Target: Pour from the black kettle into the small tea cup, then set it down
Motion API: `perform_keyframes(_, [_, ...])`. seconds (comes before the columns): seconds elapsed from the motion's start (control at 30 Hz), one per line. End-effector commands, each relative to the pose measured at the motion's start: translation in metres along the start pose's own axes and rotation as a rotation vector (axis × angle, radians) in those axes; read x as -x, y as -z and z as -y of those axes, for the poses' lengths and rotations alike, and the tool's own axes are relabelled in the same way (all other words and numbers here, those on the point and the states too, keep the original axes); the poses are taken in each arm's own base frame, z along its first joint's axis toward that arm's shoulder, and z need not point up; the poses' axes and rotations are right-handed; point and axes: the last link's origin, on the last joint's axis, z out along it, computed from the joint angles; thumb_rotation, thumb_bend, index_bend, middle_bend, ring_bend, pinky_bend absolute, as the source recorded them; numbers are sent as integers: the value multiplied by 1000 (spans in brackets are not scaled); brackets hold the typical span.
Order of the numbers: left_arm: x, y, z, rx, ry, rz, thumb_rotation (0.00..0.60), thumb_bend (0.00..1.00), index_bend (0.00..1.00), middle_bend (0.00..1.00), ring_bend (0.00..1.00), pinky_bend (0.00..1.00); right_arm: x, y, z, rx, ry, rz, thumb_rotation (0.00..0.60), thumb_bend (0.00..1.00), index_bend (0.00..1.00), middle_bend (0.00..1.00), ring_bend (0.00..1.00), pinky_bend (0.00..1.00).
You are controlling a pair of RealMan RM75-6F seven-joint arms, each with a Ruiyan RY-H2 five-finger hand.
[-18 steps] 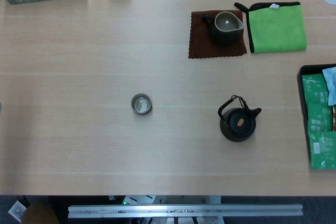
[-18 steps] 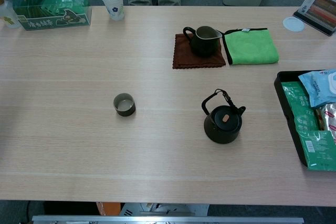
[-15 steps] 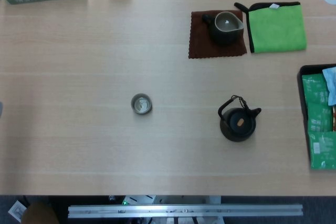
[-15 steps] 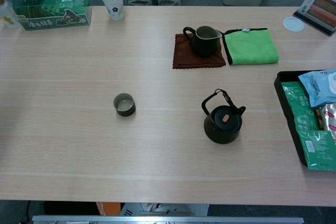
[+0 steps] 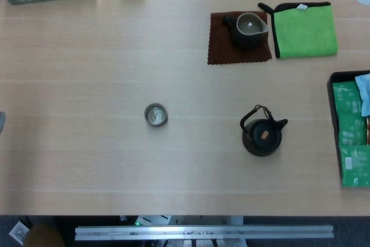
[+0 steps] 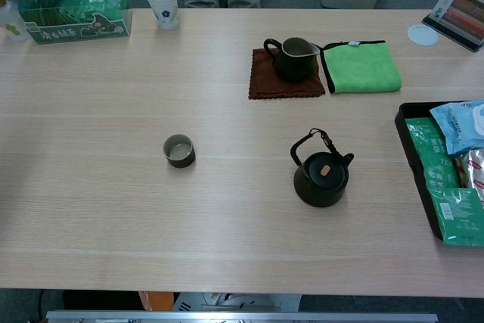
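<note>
The black kettle (image 5: 262,137) stands upright on the table right of centre, its handle raised and its spout pointing to the upper right; the chest view shows the kettle (image 6: 321,176) too. The small tea cup (image 5: 155,114) sits alone left of centre, also seen as the cup (image 6: 179,150) in the chest view. No hand touches either one. A thin grey sliver (image 5: 1,122) shows at the left edge of the head view, seemingly part of my left hand, too little to read. My right hand is outside both views.
A dark pitcher (image 6: 292,58) rests on a brown mat beside a green cloth (image 6: 361,66) at the back. A black tray (image 6: 412,153) of packets lies at the right edge. A green box (image 6: 72,18) and a paper cup (image 6: 162,3) stand at the back left.
The grey sliver at the left edge of the head view has crept slightly lower and further in. Kettle and cup have not moved.
</note>
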Motion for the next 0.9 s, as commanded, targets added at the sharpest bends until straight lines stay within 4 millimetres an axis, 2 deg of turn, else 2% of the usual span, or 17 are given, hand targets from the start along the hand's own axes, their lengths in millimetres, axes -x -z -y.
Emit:
perform_keyframes(0.03, [0, 0, 0, 0, -1, 3, 600, 314, 216, 280, 261, 237, -1, -8, 10, -62, 12, 14, 600, 158, 285, 288, 200, 151])
perform_keyframes(0.13, [1, -1, -2, 4, -1, 5, 600, 314, 216, 279, 261, 237, -1, -17, 21, -122, 15, 33, 600, 157, 285, 288, 200, 151])
perform_keyframes(0.4, [4, -1, -7, 18, 3, 16, 600, 313, 216, 277, 261, 237, 4, -43, 68, -337, 58, 107, 600, 154, 285, 303, 200, 152])
perform_keyframes(0.73, [6, -1, -1, -8, 9, 24, 600, 314, 216, 276, 261, 237, 28, -58, 121, -575, 177, 230, 600, 99, 321, 320, 200, 151])
perform_keyframes(0.9, [8, -1, 1, -12, 11, 34, 600, 314, 216, 276, 261, 237, 41, -62, 140, -644, 206, 267, 600, 80, 321, 327, 200, 152])
